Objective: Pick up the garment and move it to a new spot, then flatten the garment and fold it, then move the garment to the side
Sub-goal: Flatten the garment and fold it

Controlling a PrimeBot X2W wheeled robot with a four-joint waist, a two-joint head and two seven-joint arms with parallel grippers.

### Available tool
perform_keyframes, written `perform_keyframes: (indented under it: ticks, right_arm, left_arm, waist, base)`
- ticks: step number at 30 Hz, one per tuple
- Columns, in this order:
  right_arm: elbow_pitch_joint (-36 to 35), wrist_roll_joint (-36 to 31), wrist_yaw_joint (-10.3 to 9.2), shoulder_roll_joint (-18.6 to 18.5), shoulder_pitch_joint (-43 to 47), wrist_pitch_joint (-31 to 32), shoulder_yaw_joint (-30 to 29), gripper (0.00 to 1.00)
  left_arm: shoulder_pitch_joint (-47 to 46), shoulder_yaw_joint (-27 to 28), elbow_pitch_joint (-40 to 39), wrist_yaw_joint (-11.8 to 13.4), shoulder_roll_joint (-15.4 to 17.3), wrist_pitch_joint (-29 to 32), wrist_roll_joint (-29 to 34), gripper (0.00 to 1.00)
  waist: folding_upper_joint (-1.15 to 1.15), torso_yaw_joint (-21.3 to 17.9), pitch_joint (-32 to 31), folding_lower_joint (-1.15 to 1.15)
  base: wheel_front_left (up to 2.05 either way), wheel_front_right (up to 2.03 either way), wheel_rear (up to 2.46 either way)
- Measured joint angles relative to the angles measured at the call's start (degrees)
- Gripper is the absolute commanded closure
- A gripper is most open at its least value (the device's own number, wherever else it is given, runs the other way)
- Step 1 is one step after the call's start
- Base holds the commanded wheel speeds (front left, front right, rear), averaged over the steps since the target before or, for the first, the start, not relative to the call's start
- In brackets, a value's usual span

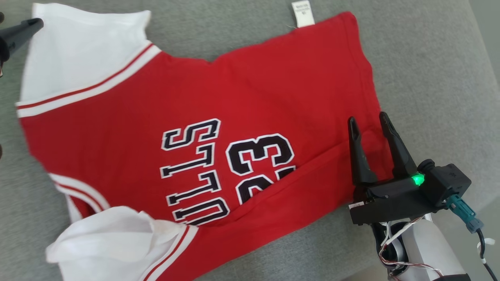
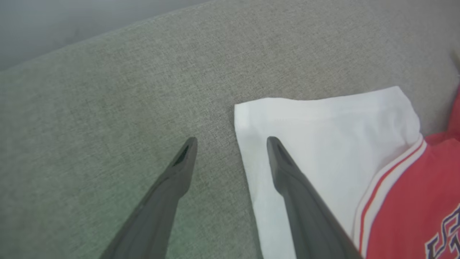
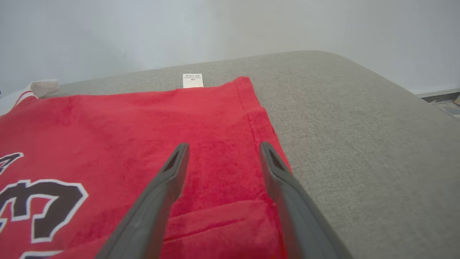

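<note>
The garment (image 1: 242, 97), a soft, light red jersey, lay almost flat on the grey cushion (image 1: 429, 58). It looked limp enough to sag from a single pinch, so the hem (image 1: 367, 78) corners or sleeve edges seemed the best holds. Its long axis ran across the head view, with the white sleeves to the robot's left and the hem to its right. The right gripper (image 1: 369, 119) stood over the hem with its fingers spread wide and empty. The left gripper (image 2: 231, 144) was equally wide at the far sleeve (image 2: 323, 144) edge.
</note>
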Motion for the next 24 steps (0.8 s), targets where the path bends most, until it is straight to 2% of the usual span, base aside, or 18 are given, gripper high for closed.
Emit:
perform_keyframes:
  ticks: [13,14,15,17,18,24]
  right_arm:
    - [-1.07,0.04,0.0,1.04,0.16,-0.18,0.37,0.0]
    - [-1.15,0.03,0.0,1.08,0.16,-0.19,0.4,0.0]
    - [-1.2,0.03,0.0,1.1,0.16,-0.19,0.37,0.0]
    - [-1.32,-0.03,0.0,1.16,0.12,-0.2,0.29,0.0]
    - [-1.36,-0.23,0.0,1.2,0.07,-0.2,0.27,0.0]
    - [-0.45,-0.79,0.01,0.1,-3.0,0.74,0.86,0.0]
  left_arm:
    - [-1.28,-1.52,0.07,-0.24,1.07,0.2,0.51,0.0]
    - [-1.39,-1.67,0.16,-0.24,1.04,0.26,0.51,0.13]
    - [-1.49,-1.94,0.21,-0.24,1.03,0.65,0.49,0.13]
    - [-1.71,-2.21,0.18,-0.24,1.11,0.97,0.52,0.76]
    - [-1.71,-2.34,0.13,-0.24,1.16,1.19,0.47,1.0]
    - [-1.69,-3.63,-0.67,-0.51,1.65,1.88,0.43,1.0]
  waist:
    - [0.0,-2.72,1.64,-0.01]
    - [0.0,-2.79,1.69,-0.01]
    - [0.0,-2.84,1.72,0.0]
    - [0.0,-2.85,1.74,-0.01]
    - [0.0,-2.85,1.72,-0.01]
    - [0.0,-2.71,1.04,-0.01]
  base:
    - [0.0,0.0,0.0]
    - [0.0,0.0,0.0]
    - [0.0,0.0,0.0]
    - [0.0,0.0,0.0]
    - [0.0,0.0,0.0]
    - [0.0,0.0,0.0]
